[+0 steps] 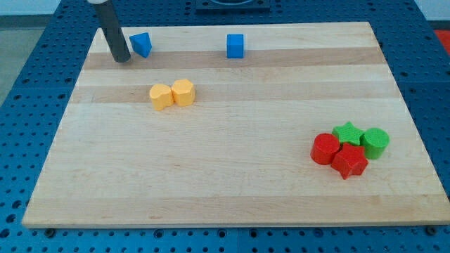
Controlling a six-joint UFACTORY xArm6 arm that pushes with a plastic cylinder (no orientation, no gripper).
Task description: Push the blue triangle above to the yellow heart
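Note:
The blue triangle [142, 44] lies near the board's top edge at the view's upper left. My tip [122, 59] rests on the board just to the left of it and slightly lower, very close to it or touching; I cannot tell which. The yellow heart [161, 96] lies below and to the right of the triangle. It touches a second yellow block [183, 92] on its right.
A blue cube [235, 46] sits near the top edge, right of the triangle. A cluster at the lower right holds a red cylinder [325, 149], a red star [349, 161], a green star [348, 133] and a green cylinder [375, 143]. The wooden board [232, 197] lies on a blue perforated table.

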